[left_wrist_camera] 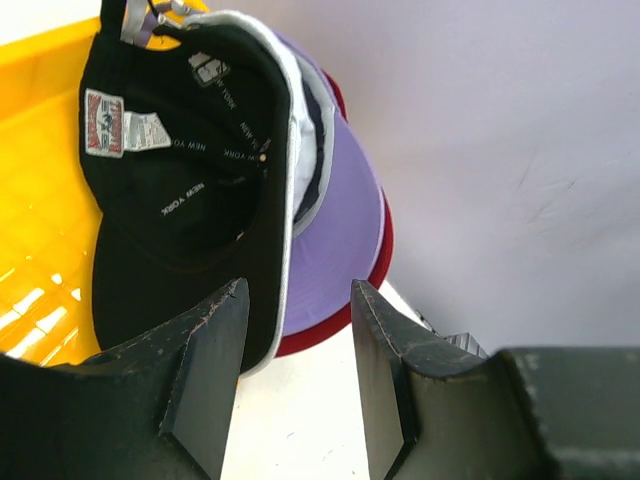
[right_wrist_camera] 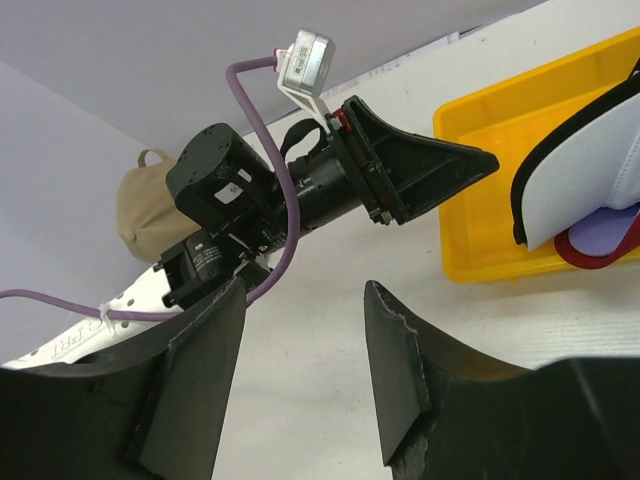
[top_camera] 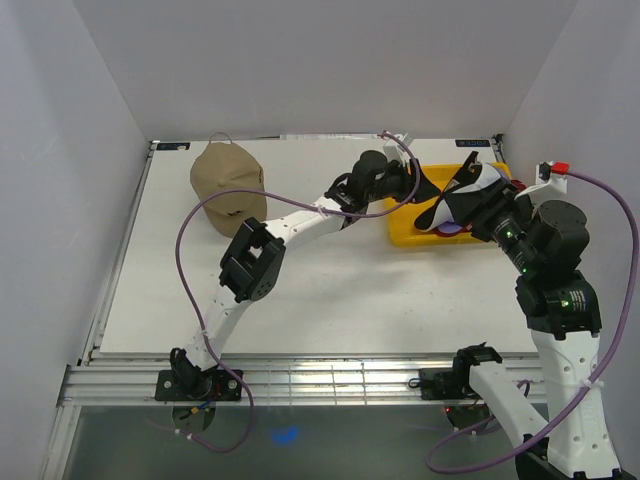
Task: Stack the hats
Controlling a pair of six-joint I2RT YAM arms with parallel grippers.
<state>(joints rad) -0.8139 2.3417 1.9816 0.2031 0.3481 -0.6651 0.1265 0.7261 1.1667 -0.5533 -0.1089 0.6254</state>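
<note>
4 caps (left_wrist_camera: 200, 200) nested in tray (left_wrist_camera: 40, 150); tan cap (top_camera: 228, 185) well apart on surface (top_camera: 330, 290). Both apart & empty: left claw (left_wrist_camera: 297, 300), right claw (right_wrist_camera: 300, 300). Next, prob.: work on tray caps.

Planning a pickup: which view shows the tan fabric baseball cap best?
Top external: the tan fabric baseball cap lies in full on the table. Right wrist shows only a part behind the left arm; left wrist shows none.

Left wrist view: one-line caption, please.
Open left gripper faces nested black cap, white cap, purple cap and red cap in yellow tray.
</note>
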